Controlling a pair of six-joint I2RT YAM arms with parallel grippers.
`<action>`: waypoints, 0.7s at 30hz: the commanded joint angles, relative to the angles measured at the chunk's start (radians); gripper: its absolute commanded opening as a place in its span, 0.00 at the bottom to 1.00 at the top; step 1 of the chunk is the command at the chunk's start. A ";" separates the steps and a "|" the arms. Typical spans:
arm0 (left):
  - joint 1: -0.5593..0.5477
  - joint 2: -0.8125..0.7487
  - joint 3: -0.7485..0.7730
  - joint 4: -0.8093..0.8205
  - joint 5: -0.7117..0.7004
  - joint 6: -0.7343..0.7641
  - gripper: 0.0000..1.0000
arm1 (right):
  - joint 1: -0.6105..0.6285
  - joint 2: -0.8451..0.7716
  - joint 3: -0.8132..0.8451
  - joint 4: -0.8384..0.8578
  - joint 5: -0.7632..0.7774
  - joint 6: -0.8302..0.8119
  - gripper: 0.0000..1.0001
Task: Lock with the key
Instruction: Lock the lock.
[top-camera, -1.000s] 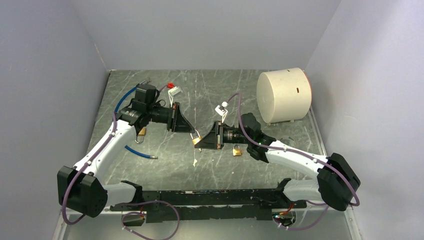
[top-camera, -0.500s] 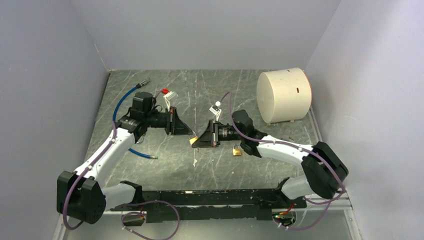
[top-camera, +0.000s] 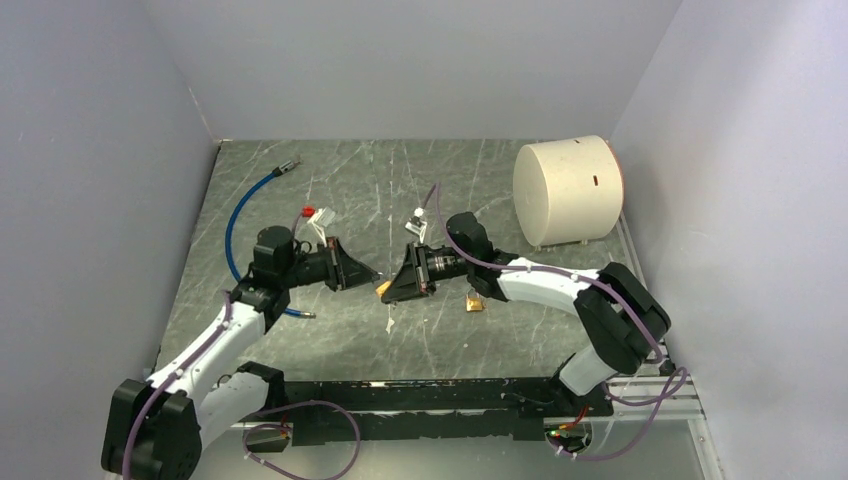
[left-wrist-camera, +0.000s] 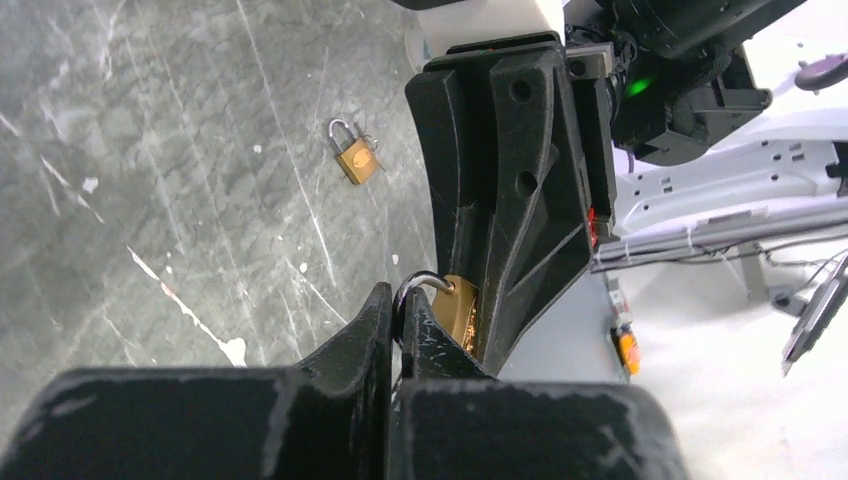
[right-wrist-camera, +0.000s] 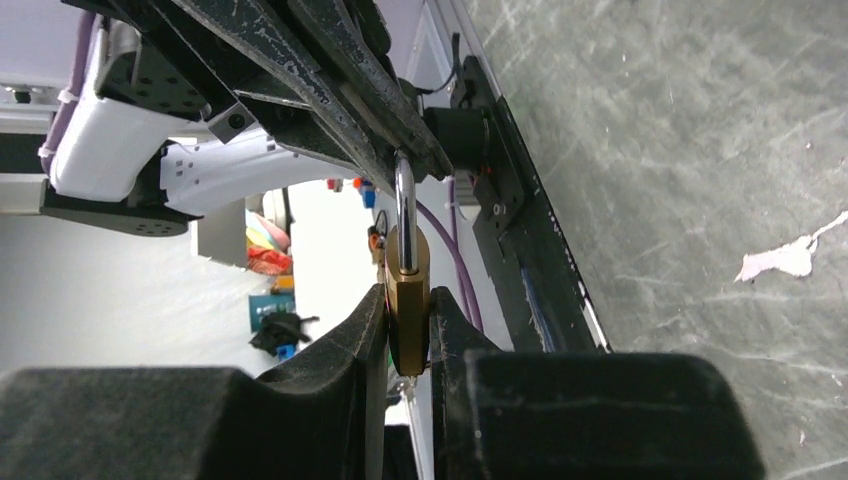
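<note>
Two grippers on one lock. The right gripper (right-wrist-camera: 407, 295) is clamped on the brass body of the held padlock (right-wrist-camera: 407, 312), one finger on each flat face. The left gripper (left-wrist-camera: 398, 312) is pinched together on its steel shackle (left-wrist-camera: 420, 283), with only the bend of the loop showing past the fingertips.

The held padlock (top-camera: 382, 289) is off the surface, mid-table, between the two wedge-shaped finger sets, which meet tip to tip. Its long axis is roughly level and runs along the line between the wrists: shackle end toward the left arm, bottom end back into the right gripper. The bottom is buried between the fingers, so I cannot tell whether a key is in it.

Padlocks in view: two. The second padlock (left-wrist-camera: 355, 160) lies flat on the table (top-camera: 350, 170), apart from both grippers. From above it sits just beside the right forearm (top-camera: 475, 303).

One each of the rest:
- Blue hose (top-camera: 238, 212), curving along the left side of the table with its metal end at the far left.
- White cylinder (top-camera: 567, 190), on its side at the far right, flat face toward the arms.

The surface is a dark grey, marble-patterned sheet, scratched and flecked with white. Plain pale grey-lilac walls (top-camera: 400, 60) close it in on the left, back and right.
</note>
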 joint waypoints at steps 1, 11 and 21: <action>-0.068 -0.072 -0.130 0.165 0.174 -0.239 0.03 | -0.035 0.037 0.087 0.098 0.189 0.008 0.00; -0.199 -0.075 -0.226 0.358 0.096 -0.375 0.03 | -0.034 0.099 0.101 0.087 0.178 0.002 0.00; -0.288 -0.165 -0.241 0.317 0.005 -0.386 0.03 | -0.027 0.111 0.051 0.125 0.212 0.019 0.00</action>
